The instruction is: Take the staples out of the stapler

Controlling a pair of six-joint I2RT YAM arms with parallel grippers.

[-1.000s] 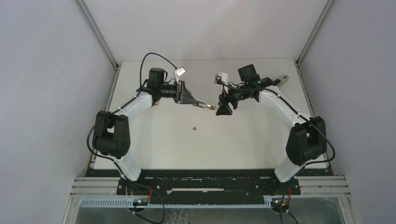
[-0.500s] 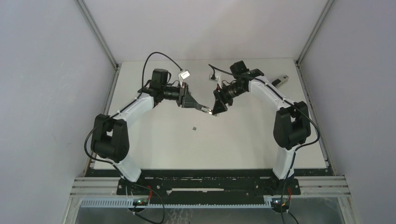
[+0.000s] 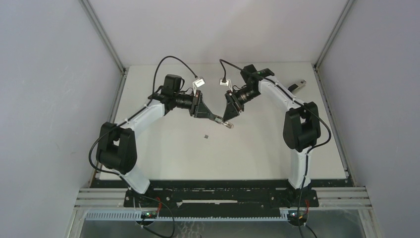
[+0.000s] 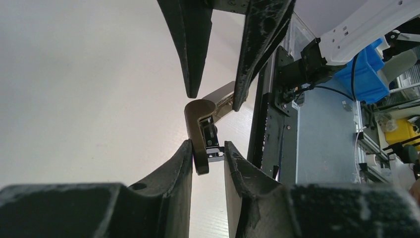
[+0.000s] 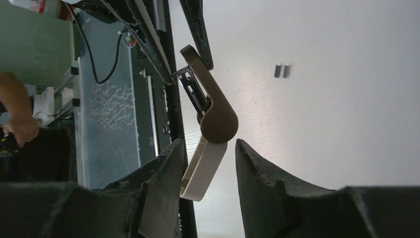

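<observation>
My left gripper (image 4: 208,146) is shut on the brown end of the stapler (image 4: 202,119) away from the hinge and holds it above the table's middle. In the top view the stapler (image 3: 221,120) juts out from the left gripper (image 3: 212,116) toward the right gripper (image 3: 228,115). My right gripper (image 5: 208,145) stands open around the stapler's cream end (image 5: 203,166). That end touches the left finger, and a gap shows at the right finger. The staples (image 5: 282,71), two tiny grey strips, lie on the white table below; the top view shows them as the staples (image 3: 206,136).
A grey metal piece (image 3: 297,85) lies at the table's back right corner. Grey walls close the table on three sides. Beyond the near edge are the black rail (image 5: 173,99), a blue bin (image 4: 364,74) and a person's hand (image 5: 17,124).
The right arm swung left and its gripper came around the stapler's free end, with its jaws narrowing. The left gripper shifted slightly right and down with the stapler.
</observation>
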